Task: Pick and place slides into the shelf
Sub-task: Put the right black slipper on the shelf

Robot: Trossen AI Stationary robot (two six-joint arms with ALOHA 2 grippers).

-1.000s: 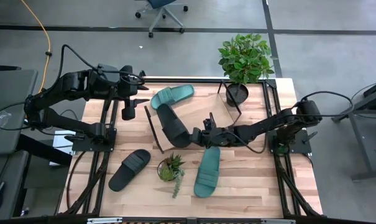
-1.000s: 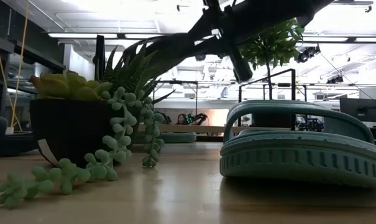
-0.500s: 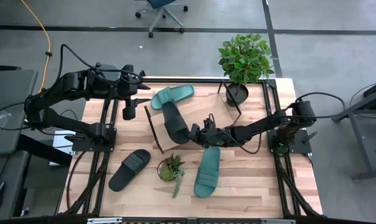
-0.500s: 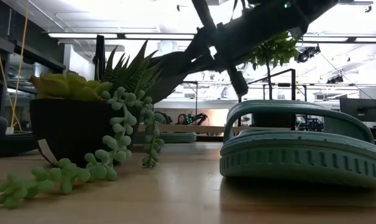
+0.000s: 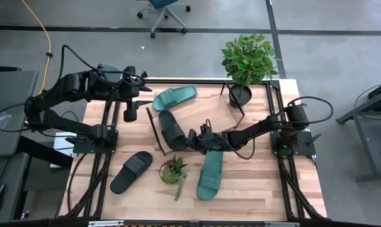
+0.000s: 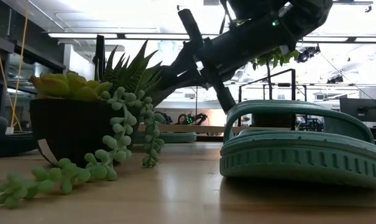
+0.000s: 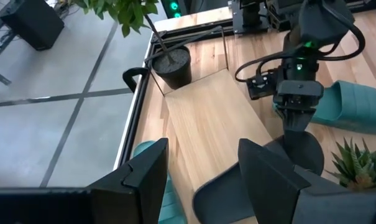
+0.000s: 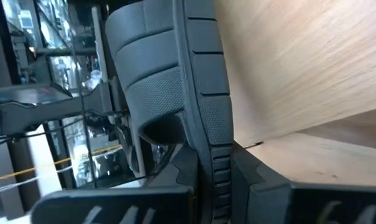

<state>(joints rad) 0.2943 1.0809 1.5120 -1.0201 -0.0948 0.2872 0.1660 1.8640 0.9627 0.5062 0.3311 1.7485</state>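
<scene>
My right gripper [image 5: 192,140] reaches in from the table's right side and is shut on a black slide [image 5: 171,129] over the left part of the slanted wooden shelf [image 5: 218,123]. Whether the slide rests on the board, I cannot tell. One teal slide [image 5: 174,96] lies on the table beyond the shelf's far-left corner. Another teal slide [image 5: 209,173] and the second black slide [image 5: 131,171] lie flat on the near part of the table. My left gripper [image 5: 131,112] waits open at the table's left edge, touching nothing. My right gripper pinches the black slide between its two fingers [image 8: 250,177] on the ribbed rim of the sole [image 8: 214,146], at the end nearest the arm. The fingers come almost level from the table's right and lie along the slide. The strap [image 8: 150,81] sits farther out, and the slide stretches away over the board.
A small succulent pot [image 5: 172,171] stands on the table between the two near slides. A tall leafy plant in a black pot [image 5: 240,94] stands at the shelf's far-right corner. Black metal frames [image 5: 155,129] close the shelf's ends. Bare tabletop lies near right.
My right gripper has moved toward the table's left and slightly down, carrying the black slide with it over the shelf board. The slide now sits farther left on the shelf. My left arm has kept still.
</scene>
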